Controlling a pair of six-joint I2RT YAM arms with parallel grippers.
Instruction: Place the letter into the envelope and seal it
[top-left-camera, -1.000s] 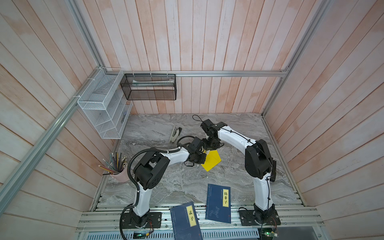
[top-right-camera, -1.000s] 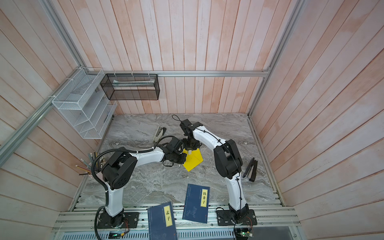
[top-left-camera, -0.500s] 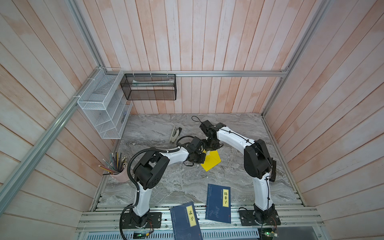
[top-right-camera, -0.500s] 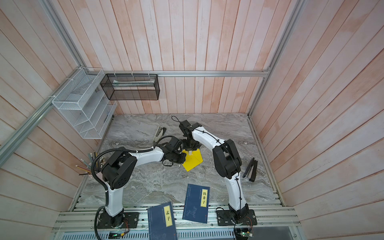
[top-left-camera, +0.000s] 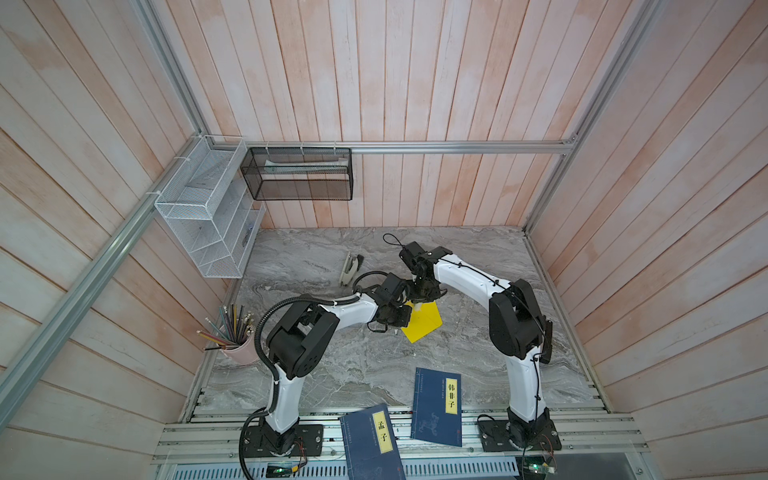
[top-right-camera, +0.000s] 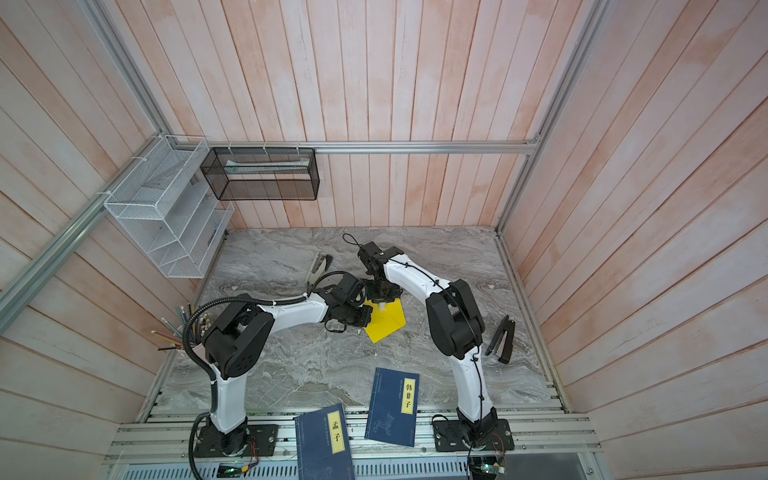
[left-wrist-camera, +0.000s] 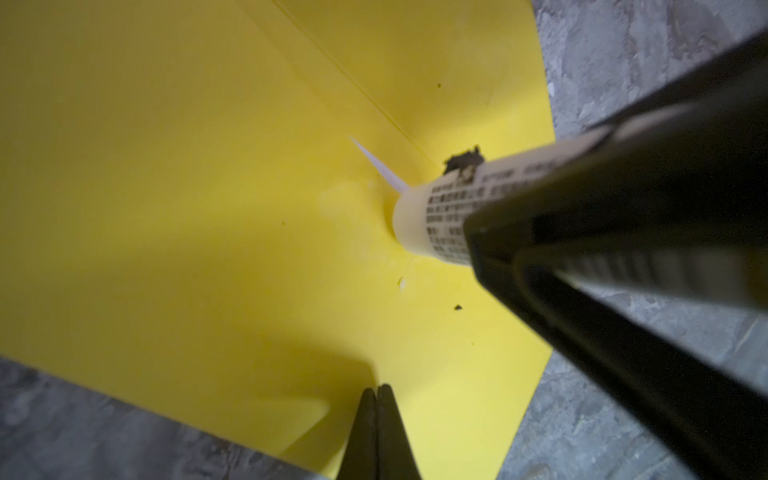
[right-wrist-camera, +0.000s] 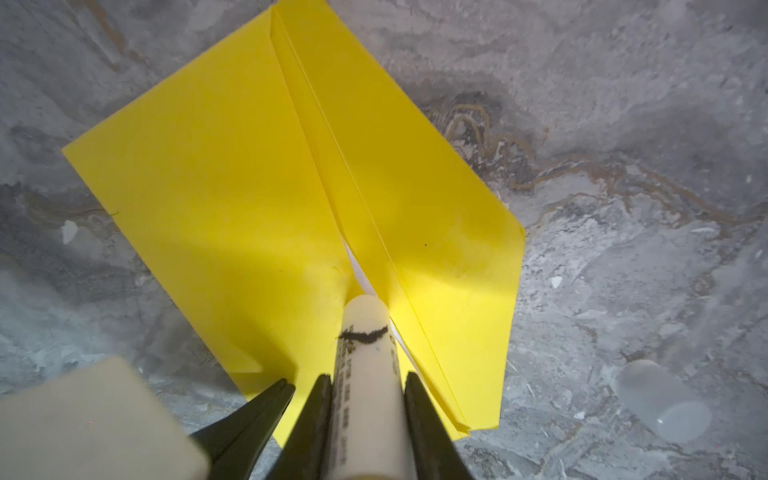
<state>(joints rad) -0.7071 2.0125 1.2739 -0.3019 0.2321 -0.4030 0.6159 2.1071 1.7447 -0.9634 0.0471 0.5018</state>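
Note:
The bright yellow envelope (top-left-camera: 426, 328) (top-right-camera: 388, 322) lies flat on the marble table in both top views. Along its flap fold a thin white sliver of the letter (right-wrist-camera: 356, 266) (left-wrist-camera: 380, 166) shows; the rest of the letter is hidden inside. My right gripper (right-wrist-camera: 368, 378) (top-left-camera: 422, 291) is shut on a cream glue stick (right-wrist-camera: 368, 353) (left-wrist-camera: 449, 216), whose end presses on the envelope (right-wrist-camera: 228, 187) at the fold. My left gripper (left-wrist-camera: 377, 388) (top-left-camera: 400, 318) is shut with nothing in it, tips resting on the envelope (left-wrist-camera: 187, 208) near its edge.
Two dark blue books (top-left-camera: 436, 405) (top-left-camera: 372, 442) lie at the front edge. A pink cup of pencils (top-left-camera: 239, 338) stands at the left. A pale stapler (top-left-camera: 349, 268) lies behind the arms, a black one (top-right-camera: 500, 338) at the right. A clear cap (right-wrist-camera: 660, 401) lies beside the envelope.
The right gripper with the glue stick has edged slightly to the left over the envelope. The left gripper and the envelope have stayed in place.

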